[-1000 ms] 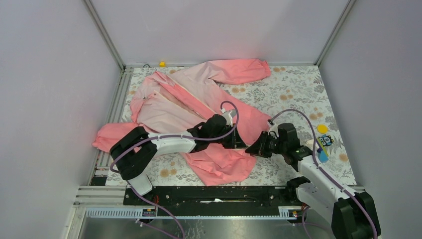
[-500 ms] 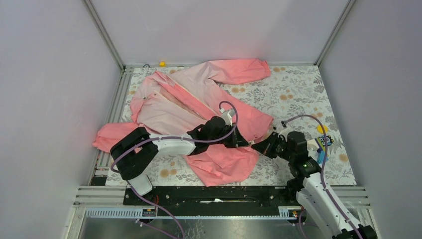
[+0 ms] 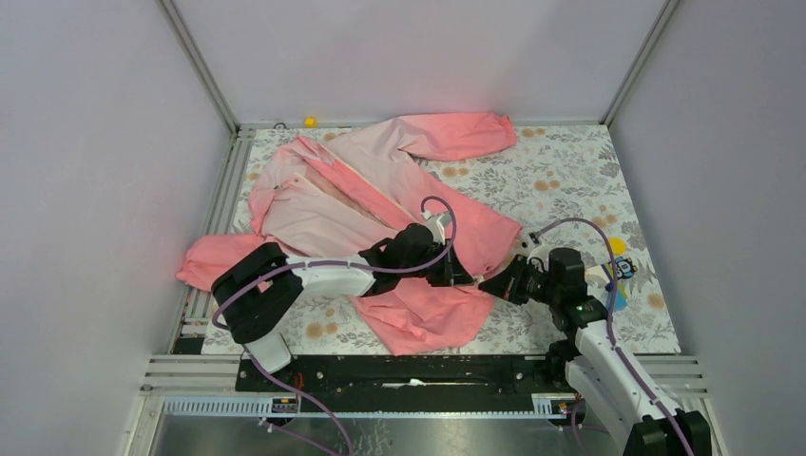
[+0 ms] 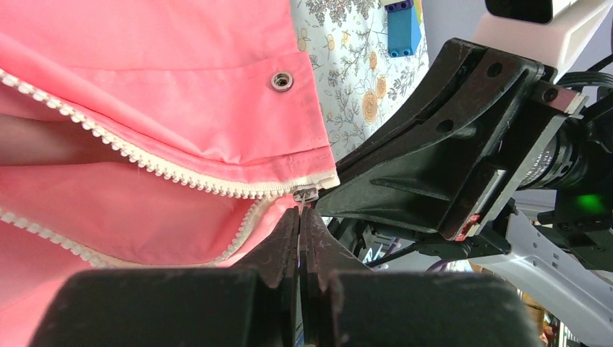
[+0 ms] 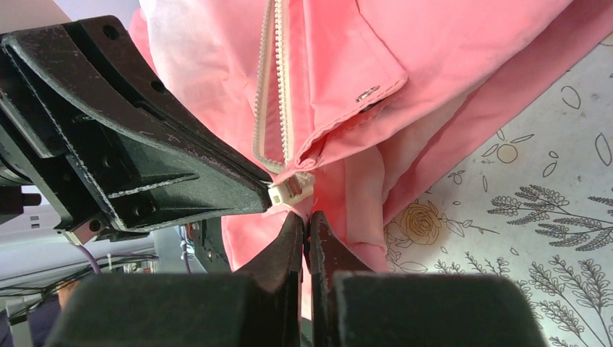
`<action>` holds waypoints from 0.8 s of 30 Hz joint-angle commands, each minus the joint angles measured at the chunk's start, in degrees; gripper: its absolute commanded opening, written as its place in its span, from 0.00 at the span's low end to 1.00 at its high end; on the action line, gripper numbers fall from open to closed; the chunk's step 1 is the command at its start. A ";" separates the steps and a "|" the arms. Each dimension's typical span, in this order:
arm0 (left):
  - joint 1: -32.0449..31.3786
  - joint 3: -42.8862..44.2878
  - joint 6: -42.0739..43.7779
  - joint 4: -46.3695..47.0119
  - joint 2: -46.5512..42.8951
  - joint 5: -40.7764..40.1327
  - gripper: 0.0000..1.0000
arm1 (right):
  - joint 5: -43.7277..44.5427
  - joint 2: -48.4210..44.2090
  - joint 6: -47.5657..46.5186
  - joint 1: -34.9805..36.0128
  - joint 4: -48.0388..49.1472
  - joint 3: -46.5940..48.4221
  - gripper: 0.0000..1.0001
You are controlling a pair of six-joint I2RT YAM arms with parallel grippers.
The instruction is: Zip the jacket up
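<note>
Left claw [image 4: 300, 211] is pinched shut, tips right under the zipper pull [image 4: 305, 194] at 12 o'clock. Right claw [image 5: 303, 217] is shut too, nose-to-nose with it at the hem; jacket [image 3: 380, 180] sprawls off toward 11.

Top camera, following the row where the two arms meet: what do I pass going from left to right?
jacket sleeve → left arm → left fingers → right fingers → right arm → small toys on the floral mat
</note>
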 commanded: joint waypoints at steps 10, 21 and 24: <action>0.15 3.17 1.12 -2.79 -0.73 -0.09 0.00 | 0.01 1.35 -4.07 -1.04 -0.90 3.32 0.16; 0.09 3.98 0.91 -2.78 0.02 0.82 0.00 | -0.12 4.61 -3.86 2.10 1.81 4.11 0.26; 0.09 4.15 0.91 -2.70 0.22 1.02 0.00 | 0.23 5.30 -3.46 3.52 2.13 4.27 0.30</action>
